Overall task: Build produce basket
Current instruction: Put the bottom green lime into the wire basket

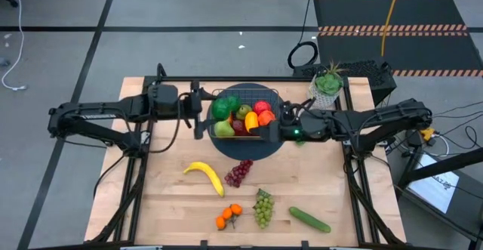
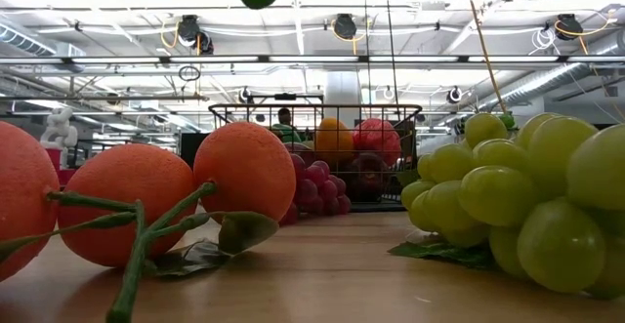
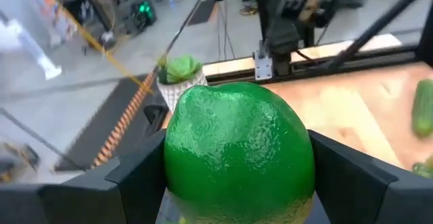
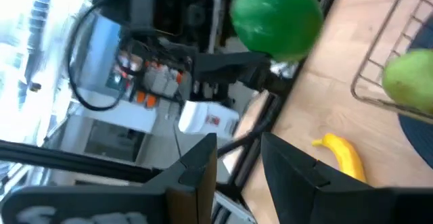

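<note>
Holding a round green lime (image 3: 238, 153) pinched between my left gripper (image 1: 202, 112)'s spread dark fingers, I hung over the left rim of the shallow square wire-mesh basket (image 1: 273, 95).

My right gripper (image 1: 266, 131), fingers narrowly parted with nothing seen between them, waited at the basket's right side, where several fruits were heaped. On the bare wooden table (image 1: 151, 182) in front lay one yellow banana (image 1: 206, 176), one purple grape bunch (image 1: 239, 172), one green grape bunch (image 1: 263, 207), one orange cluster (image 1: 228, 217) and one green cucumber (image 1: 309, 219), all apart.
</note>
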{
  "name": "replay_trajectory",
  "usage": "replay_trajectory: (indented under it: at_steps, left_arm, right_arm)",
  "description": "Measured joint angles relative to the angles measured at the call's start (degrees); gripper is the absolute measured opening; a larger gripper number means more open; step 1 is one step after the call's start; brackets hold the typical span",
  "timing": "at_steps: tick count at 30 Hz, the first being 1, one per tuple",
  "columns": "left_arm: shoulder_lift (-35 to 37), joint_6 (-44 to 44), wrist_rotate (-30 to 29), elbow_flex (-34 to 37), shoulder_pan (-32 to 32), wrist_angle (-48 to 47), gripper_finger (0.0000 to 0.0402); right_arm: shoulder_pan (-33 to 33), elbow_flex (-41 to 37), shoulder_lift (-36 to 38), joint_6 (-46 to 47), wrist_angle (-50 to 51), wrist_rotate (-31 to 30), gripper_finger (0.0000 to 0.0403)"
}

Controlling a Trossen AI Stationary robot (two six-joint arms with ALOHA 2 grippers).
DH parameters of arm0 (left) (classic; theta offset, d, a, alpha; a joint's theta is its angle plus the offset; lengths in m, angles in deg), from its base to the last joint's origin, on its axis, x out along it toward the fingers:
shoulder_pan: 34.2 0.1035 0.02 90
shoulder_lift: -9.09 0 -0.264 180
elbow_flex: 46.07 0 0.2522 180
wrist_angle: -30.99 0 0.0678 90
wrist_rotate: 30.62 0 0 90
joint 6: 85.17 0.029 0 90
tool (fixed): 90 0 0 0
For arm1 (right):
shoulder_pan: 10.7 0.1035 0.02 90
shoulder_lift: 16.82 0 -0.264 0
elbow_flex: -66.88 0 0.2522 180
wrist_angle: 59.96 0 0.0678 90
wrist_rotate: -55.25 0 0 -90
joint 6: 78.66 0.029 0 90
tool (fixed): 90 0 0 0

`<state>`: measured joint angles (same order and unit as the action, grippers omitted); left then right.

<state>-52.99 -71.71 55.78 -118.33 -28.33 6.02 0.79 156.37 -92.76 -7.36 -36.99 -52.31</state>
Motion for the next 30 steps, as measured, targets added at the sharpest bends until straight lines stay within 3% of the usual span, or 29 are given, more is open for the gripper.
replay_trajectory:
  at_steps: [10, 18, 24, 30]
  left_arm:
    - [-1.6, -30.6, -2.6, 0.0, 0.2, 0.1, 0.0310]
    - [-3.8, -45.3, 0.3, 0.0, 0.4, -0.9, 0.0310]
    - [-6.2, -46.5, 2.7, 0.0, 1.9, -2.5, 0.0310]
    - [-12.1, -36.7, 3.6, 0.0, 3.9, -2.8, 0.0310]
  right_arm:
    - [1.4, 0.0, 1.9, -6.3, -0.7, -3.4, 0.0109]
    - [-0.3, 0.0, 3.4, -7.5, 4.5, -3.4, 0.0109]
    - [-3.2, 0.0, 3.8, -7.5, 8.8, -3.4, 0.0109]
    - [-7.3, 0.0, 4.1, -8.1, 10.3, -1.0, 0.0109]
